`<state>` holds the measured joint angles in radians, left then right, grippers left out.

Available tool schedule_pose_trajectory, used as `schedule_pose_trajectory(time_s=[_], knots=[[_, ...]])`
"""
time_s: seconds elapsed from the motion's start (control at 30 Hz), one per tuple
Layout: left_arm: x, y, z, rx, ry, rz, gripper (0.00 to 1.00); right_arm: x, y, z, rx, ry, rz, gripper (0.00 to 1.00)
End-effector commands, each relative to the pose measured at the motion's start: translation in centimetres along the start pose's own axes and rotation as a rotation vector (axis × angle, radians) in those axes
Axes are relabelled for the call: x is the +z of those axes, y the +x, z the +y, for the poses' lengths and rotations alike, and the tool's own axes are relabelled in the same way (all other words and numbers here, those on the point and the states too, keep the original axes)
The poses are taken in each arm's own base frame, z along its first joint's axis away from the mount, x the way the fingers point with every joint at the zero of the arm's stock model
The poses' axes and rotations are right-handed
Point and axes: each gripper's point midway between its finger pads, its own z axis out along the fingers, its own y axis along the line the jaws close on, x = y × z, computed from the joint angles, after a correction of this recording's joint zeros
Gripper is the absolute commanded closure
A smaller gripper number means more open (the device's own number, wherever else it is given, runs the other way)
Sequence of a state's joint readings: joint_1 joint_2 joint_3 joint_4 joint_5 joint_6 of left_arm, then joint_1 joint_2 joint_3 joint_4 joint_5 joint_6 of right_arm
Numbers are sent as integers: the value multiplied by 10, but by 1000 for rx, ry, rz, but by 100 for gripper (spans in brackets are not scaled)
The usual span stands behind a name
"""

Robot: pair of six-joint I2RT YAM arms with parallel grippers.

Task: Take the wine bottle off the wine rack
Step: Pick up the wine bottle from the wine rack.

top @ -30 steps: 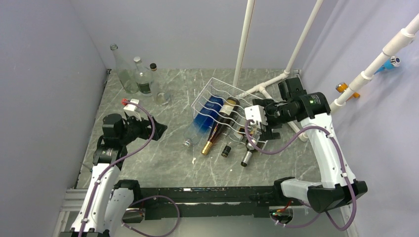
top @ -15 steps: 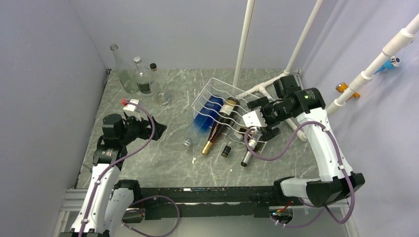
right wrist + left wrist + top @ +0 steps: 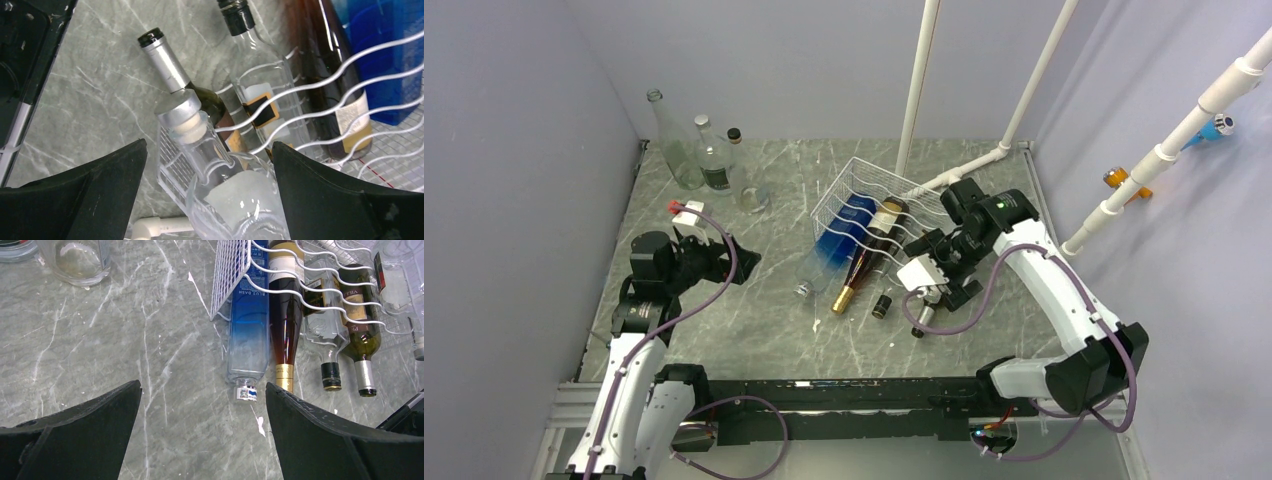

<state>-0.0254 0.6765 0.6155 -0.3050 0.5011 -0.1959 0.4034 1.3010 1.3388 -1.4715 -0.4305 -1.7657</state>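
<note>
look to the middle of the top view for the wine rack [image 3: 869, 182], set on the marbled table [image 3: 754, 330] with several bottles lying in its wavy cradles, necks poking out toward the lower left of the frame. count among them a blue bottle [image 3: 842, 232], an amber bottle [image 3: 861, 262], a black-capped bottle [image 3: 252, 75] of clear glass, then the dark wine bottle [image 3: 167, 62] with silver foil on its neck, and at the rack's right end a clear stoppered bottle [image 3: 186, 114].

find the right gripper [image 3: 207, 145] hanging right over that right end, spread about as wide as it goes and gripping nothing. note in the right wrist view the fingers [image 3: 90, 195] straddling the stoppered neck, with the dark wine bottle just beyond, toward the upper left of that frame.

judge both long axes as running from upper left to lower right there, slanting across the gap between the fingers, so fit for a pinch across a neck. cannot say which neck is meant; with the two lying side by side, easy to catch the wrong one.

see the left gripper [image 3: 202, 387] at the left of the top view, likewise wide open and empty, well apart from the rack, facing the bottle mouths. reckon the right arm far the nearer for the lift.
</note>
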Motion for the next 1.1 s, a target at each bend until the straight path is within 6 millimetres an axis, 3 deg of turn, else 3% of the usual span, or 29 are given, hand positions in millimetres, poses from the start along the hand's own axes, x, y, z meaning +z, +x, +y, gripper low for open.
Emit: schedule_pose_trajectory(time_s=[0.0, 0.3, 0.7, 1.07], knots=[[-5, -22, -3, 41, 4, -55, 1, 8, 7, -1, -56, -14, 46, 3], [-5, -22, -3, 39, 2, -55, 1, 25, 23, -10, -106, -55, 146, 9], [-4, -21, -2, 35, -1, -53, 0, 39, 41, -16, -121, -61, 246, 28], [-4, -21, -1, 34, -4, -52, 1, 44, 38, -31, -138, -42, 256, 46]])
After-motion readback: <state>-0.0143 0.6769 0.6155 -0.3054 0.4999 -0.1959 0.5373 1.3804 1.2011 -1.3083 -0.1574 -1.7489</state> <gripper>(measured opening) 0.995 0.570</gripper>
